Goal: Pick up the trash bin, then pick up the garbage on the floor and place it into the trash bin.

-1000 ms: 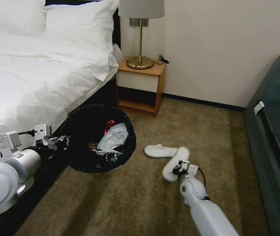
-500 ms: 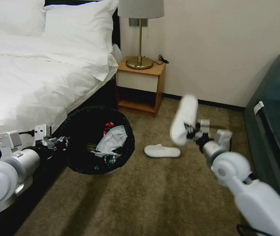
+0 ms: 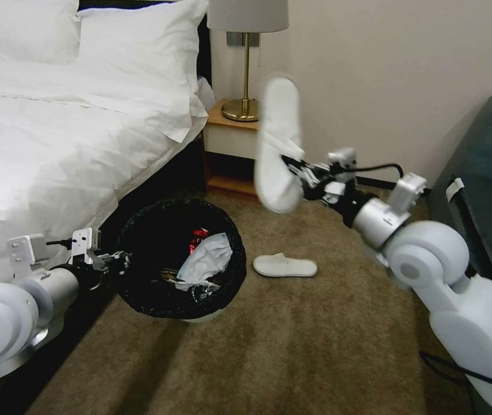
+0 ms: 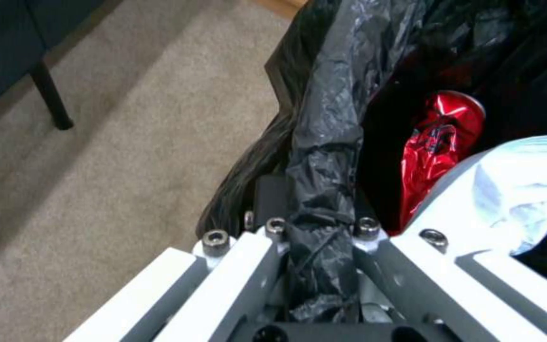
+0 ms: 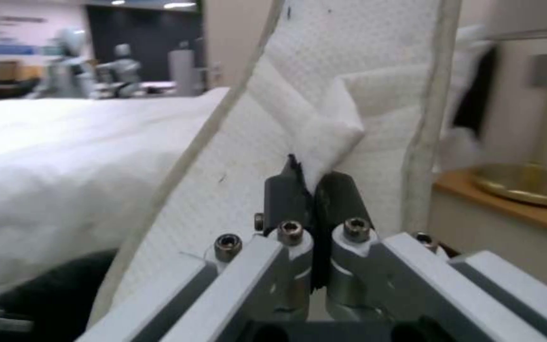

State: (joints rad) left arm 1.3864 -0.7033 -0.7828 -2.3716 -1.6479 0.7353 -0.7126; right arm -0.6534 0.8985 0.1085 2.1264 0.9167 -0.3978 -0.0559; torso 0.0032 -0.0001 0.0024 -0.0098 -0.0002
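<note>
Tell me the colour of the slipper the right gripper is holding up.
White, with a fine dotted weave; the slipper shows best in the right wrist view, pinched by the right gripper.

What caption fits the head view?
Right gripper lifts a white slipper while left gripper holds the trash bin.

Bed [image 3: 55, 132] with white duvet fills upper left of head view, two pillows [image 3: 124, 40] at its top. Wooden nightstand [image 3: 231, 153] right of it against a cream wall [image 3: 401, 69], brass lamp [image 3: 247, 57] on top. Brown carpet [image 3: 292, 346] across bottom. Dark sofa [image 3: 488, 173] at right edge.
</note>
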